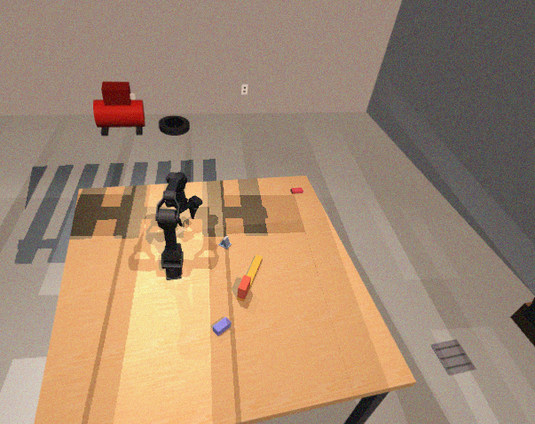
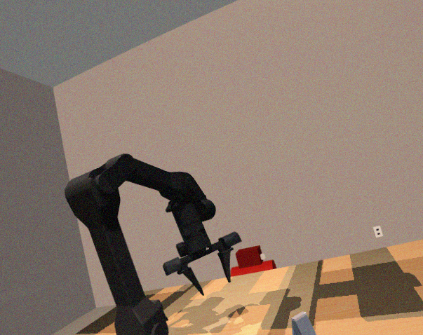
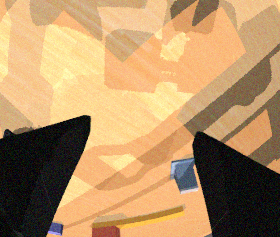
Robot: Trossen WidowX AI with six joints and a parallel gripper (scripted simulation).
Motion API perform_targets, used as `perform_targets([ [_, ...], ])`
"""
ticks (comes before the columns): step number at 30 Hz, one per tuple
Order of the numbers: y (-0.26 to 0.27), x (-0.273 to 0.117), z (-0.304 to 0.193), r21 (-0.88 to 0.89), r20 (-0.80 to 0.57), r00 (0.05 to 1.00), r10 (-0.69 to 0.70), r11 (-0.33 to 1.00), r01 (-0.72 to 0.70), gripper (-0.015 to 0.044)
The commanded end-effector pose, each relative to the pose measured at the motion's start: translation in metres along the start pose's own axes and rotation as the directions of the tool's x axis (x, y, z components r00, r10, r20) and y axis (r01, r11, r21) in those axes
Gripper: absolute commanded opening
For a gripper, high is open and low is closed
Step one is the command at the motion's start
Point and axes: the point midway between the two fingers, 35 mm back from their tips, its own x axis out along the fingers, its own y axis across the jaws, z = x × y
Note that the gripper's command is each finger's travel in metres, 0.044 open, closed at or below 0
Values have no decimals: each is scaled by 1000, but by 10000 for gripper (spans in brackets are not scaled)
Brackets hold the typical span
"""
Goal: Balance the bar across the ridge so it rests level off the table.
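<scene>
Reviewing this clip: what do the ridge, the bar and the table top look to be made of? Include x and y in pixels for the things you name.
Ridge (image 1: 224,242) (image 2: 302,324) (image 3: 184,174): painted metal or plastic, perhaps; smooth, blue-grey, with a paler top edge.
Bar (image 1: 255,268) (image 3: 147,217): maybe painted wood or plastic; even yellow, no grain visible.
Table top (image 1: 277,355) (image 2: 334,273) (image 3: 82,101): wood or wood laminate; orange-tan with fine streaks like grain.
</scene>
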Motion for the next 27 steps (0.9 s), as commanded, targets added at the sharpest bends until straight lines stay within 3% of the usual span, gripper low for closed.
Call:
perform_targets([
  [1, -10, 0, -7, 45, 5, 1000, 13, 999, -13, 315],
  [27, -70, 6, -75, 309, 5, 998, 63, 949, -61, 315],
])
